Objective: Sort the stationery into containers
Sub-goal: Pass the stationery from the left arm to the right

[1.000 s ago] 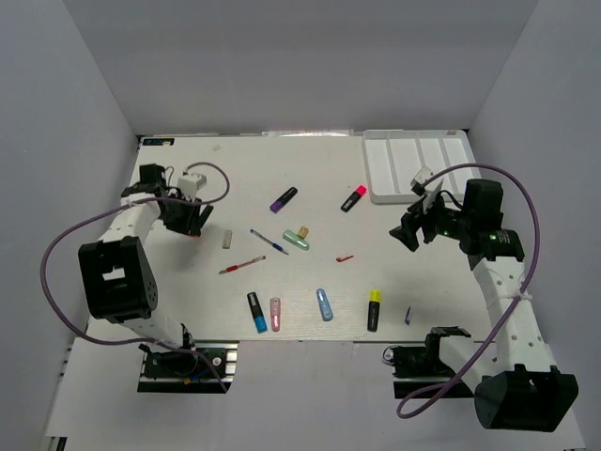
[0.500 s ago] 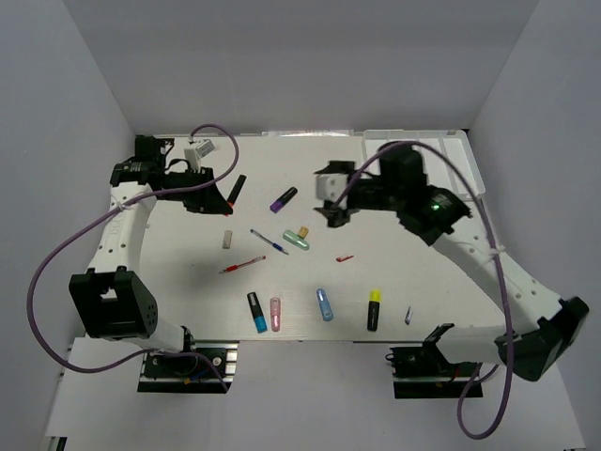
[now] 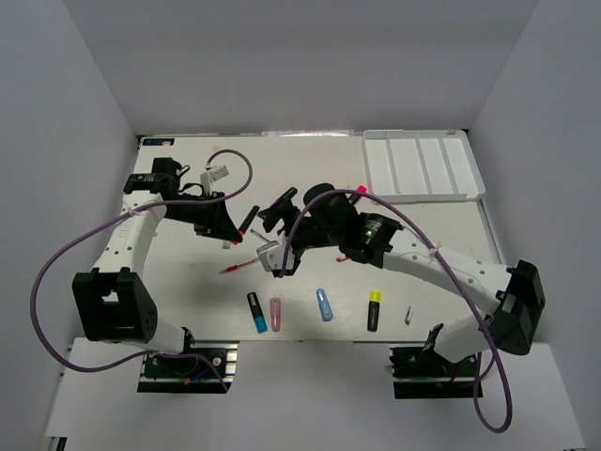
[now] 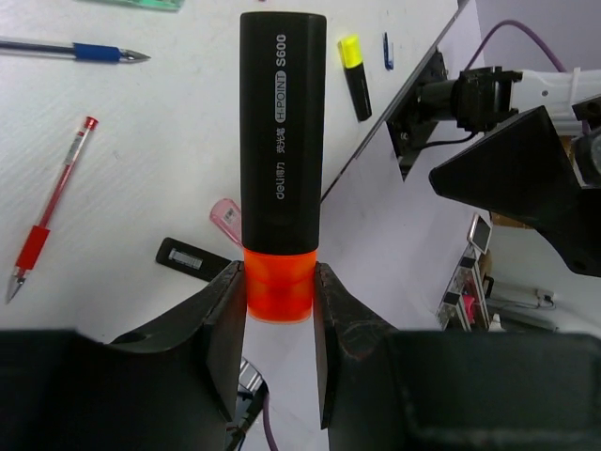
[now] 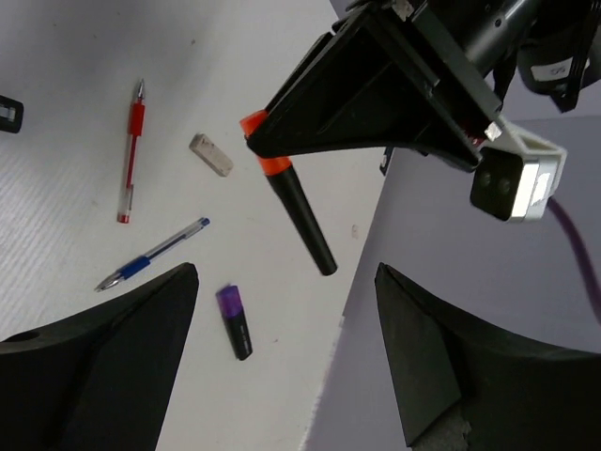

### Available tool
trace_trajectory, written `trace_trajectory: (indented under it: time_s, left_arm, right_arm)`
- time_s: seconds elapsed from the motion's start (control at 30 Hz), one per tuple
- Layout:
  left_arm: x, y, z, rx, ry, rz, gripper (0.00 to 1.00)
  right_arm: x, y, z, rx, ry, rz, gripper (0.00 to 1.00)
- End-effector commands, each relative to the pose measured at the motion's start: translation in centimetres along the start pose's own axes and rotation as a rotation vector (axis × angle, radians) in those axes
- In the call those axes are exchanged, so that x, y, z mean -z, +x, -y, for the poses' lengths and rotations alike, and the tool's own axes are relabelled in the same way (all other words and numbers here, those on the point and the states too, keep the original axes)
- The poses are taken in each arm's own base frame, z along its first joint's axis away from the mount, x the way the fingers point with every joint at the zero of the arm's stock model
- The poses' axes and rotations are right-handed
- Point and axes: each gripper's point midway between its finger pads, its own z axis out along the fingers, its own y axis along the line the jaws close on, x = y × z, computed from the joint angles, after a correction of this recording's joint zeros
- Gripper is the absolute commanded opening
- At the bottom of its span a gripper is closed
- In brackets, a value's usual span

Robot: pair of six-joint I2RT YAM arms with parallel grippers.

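We see the orange-capped highlighter (image 4: 282,141) pinched at its cap between the fingers of the left gripper (image 4: 279,305) and held off the counter, left of its middle. Loose on the counter near it lie a red pen (image 5: 132,155), a blue pen (image 5: 150,256), a purple-capped highlighter (image 5: 234,322) and a tan bit (image 5: 210,155). The right gripper (image 5: 282,282) hangs close by, fingers spread wide and grasping nothing. The white tray (image 3: 424,195) sits in the far right corner.
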Motion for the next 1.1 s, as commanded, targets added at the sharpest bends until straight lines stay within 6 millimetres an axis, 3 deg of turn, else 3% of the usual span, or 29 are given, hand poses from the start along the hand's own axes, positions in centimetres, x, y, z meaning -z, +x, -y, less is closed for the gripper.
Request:
trace_trajectory:
  time_s: [0.0,0.23,0.57,0.67,0.8,0.83,0.87,0.93,0.97,1.07]
  left_arm:
    - [0.2,0.2,2.0,-0.068,0.040,0.018,0.00]
    - [-0.1,0.4,2.6,-0.082,0.051,0.005,0.00]
    - [-0.6,0.4,3.2,-0.123,0.039,-0.013,0.00]
    - [-0.7,0.5,3.4,-0.131,0.041,-0.018,0.00]
    - [-0.8,0.5,3.5,-0.147,0.040,-0.021,0.00]
    - [-0.8,0.5,3.4,-0.152,0.038,-0.022,0.03]
    - [-0.6,0.3,3.4,-0.177,0.030,-0.020,0.16]
    - [-0.4,-0.2,3.2,-0.194,0.009,-0.015,0.29]
    - [-0.3,-0.7,2.9,-0.209,-0.014,-0.006,0.35]
    - [0.4,-2.9,2.9,-0.242,-0.049,0.052,0.63]
  right_arm:
    - [-0.7,-0.7,2.1,0.102,0.071,0.003,0.81]
    - [-3.4,-1.0,0.9,0.125,0.003,0.032,0.66]
    - [-5.3,0.1,0.9,0.160,-0.014,0.010,0.62]
    - [-5.7,0.4,1.1,0.168,-0.017,0.003,0.54]
    - [-6.3,1.0,0.6,0.160,-0.050,-0.010,0.37]
    - [-6.4,1.1,0.4,0.158,-0.054,-0.014,0.34]
    - [-6.4,1.4,0.3,0.158,-0.051,-0.027,0.25]
    - [-6.3,1.6,0.1,0.151,-0.048,-0.036,0.14]
    - [-6.1,2.0,-0.3,0.143,-0.049,-0.045,0.00]
    - [-5.5,2.6,-0.4,0.088,-0.021,-0.074,0.00]
